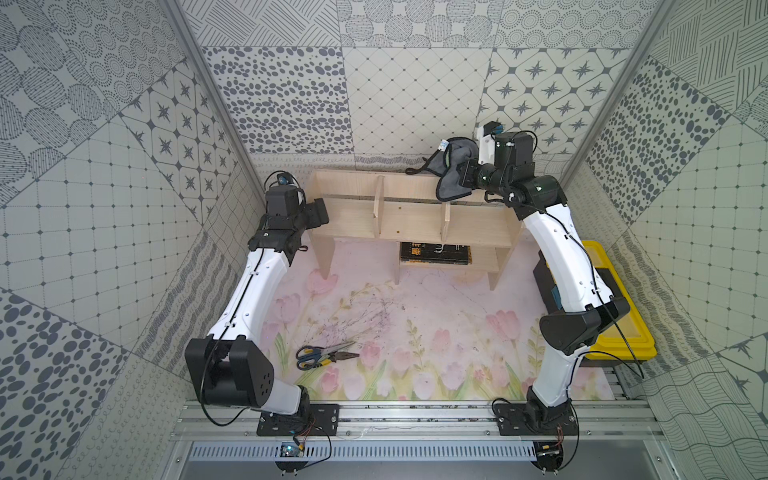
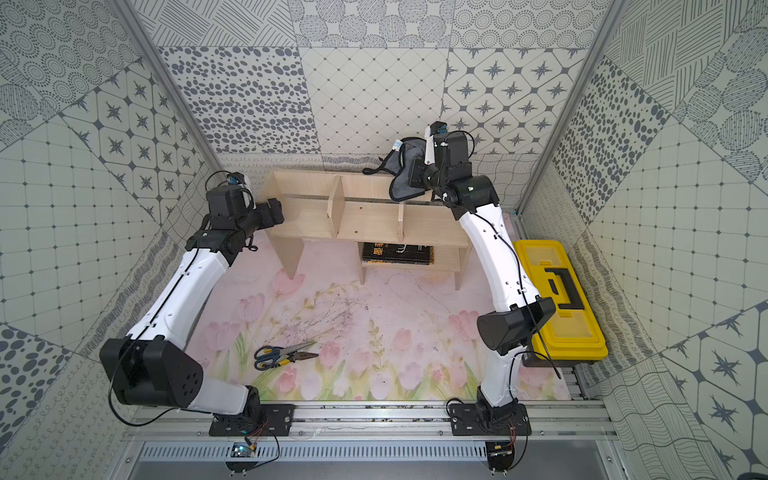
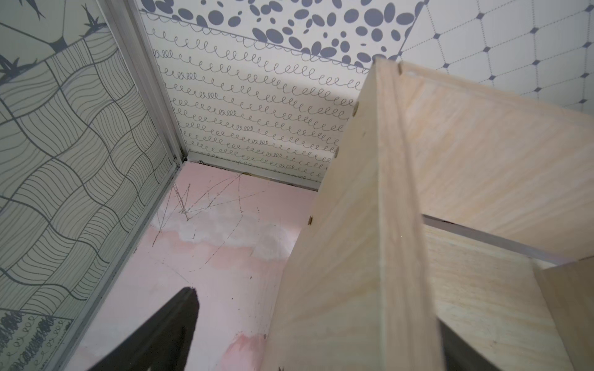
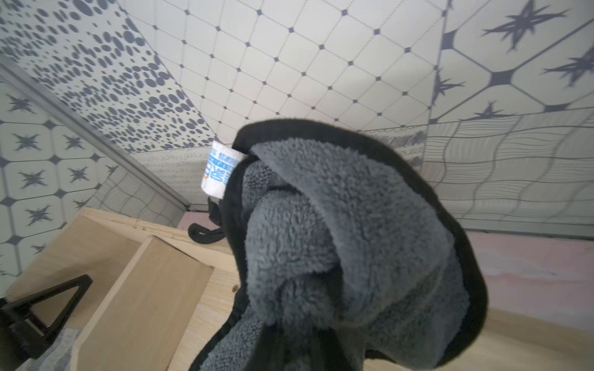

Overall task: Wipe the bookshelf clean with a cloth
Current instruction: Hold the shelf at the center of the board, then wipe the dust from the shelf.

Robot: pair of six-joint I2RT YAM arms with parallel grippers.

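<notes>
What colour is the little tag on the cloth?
Tag: white with blue print, clearest in the right wrist view.

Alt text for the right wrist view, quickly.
A bunched dark grey cloth with a white tag fills the middle of the frame. The pale-wood bookshelf and patterned walls show behind it.

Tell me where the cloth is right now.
In both top views the cloth hangs bunched from the shut right gripper, over the back edge of the bookshelf, right of its middle.
</notes>
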